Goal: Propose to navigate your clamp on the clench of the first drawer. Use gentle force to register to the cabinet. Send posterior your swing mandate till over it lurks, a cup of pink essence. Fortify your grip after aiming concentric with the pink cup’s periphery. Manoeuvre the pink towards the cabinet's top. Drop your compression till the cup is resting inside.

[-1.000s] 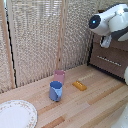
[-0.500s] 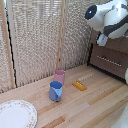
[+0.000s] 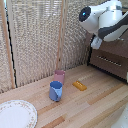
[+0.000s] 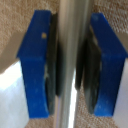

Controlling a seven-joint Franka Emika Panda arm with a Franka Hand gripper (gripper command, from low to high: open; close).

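While the bulky white arm fills the upper right of the exterior view, its clamp [image 3: 96, 42] sits at about two o'clock from the frame's centre, pressed up against the dark brown cabinet [image 3: 112, 59]. From this angle the fingers themselves are too small and blurred to read. Below the clamp, a lower drawer front [image 3: 109, 62] shows a thin silver bar handle. The first drawer and its handle are mostly hidden behind the arm here. On the pale wooden floor [image 3: 95, 105], the pink cup [image 3: 59, 76] stands upright near the centre, close to the reed-screen wall [image 3: 35, 40]. A blue mug [image 3: 55, 91] stands just beside it at roughly seven o'clock from the cup, nearly touching. A small orange block [image 3: 79, 86] lies at about four o'clock from the cup, apart from both vessels. A patterned white plate [image 3: 16, 114] rests at the frame's eight o'clock corner, well apart from the cups.

Seen from the wrist view, the two blue fingers [image 4: 36, 60] with dark inner pads flank the clench of the first drawer [image 4: 71, 60], a silver bar running straight between them. The jaws stand narrowly apart, closed in around the bar, with the pads at or very near its sides. A blurred, speckled beige surface lies behind.
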